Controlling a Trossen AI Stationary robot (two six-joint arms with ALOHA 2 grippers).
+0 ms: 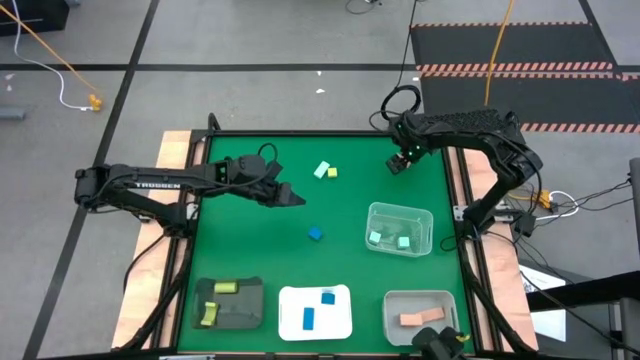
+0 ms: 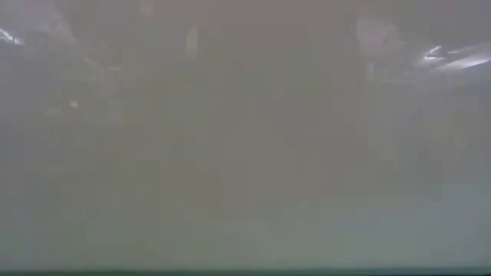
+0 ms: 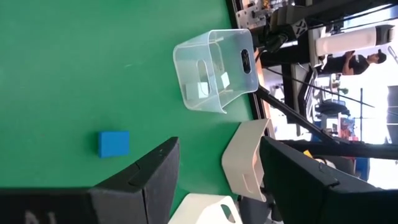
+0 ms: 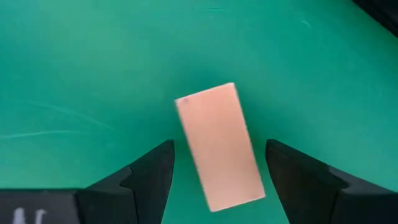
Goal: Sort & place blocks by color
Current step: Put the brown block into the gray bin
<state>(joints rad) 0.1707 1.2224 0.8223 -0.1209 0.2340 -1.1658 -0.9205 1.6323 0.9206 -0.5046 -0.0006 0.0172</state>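
1. Right claw [image 4: 217, 165]: we log it over the far side of the desk [image 1: 250, 250], beyond the clear tray [image 1: 400, 228]. Its fingers stand apart, straddling a tan-pink bar [image 4: 219, 146] lying flat on the green; we cannot tell whether they touch it.
2. Left claw [image 3: 217, 174]: fingers apart, empty, aimed towards the clear tray with a blue cube [image 3: 114, 144] just ahead of it.
3. Loose blocks: the blue cube left of the clear tray; a mint block [image 1: 321, 170] and a yellow-green block [image 1: 332, 173], touching or nearly so, beyond that cube and slightly right of it.
4. Sorted blocks: mint pieces in the clear tray; tan-pink pieces in the grey tray [image 1: 420, 318] nearer than it; blue in the white tray [image 1: 315, 311]; yellow-green in the dark tray [image 1: 228, 303].
5. Risk, in our judgement: the bar sits skewed between the fingers, so closing could twist it or squirt it sideways; a shallow descent could pinch only an edge.
6. Surface and room: green mat, wooden border, grey floor with cables. The low view is fogged and tells us nothing.
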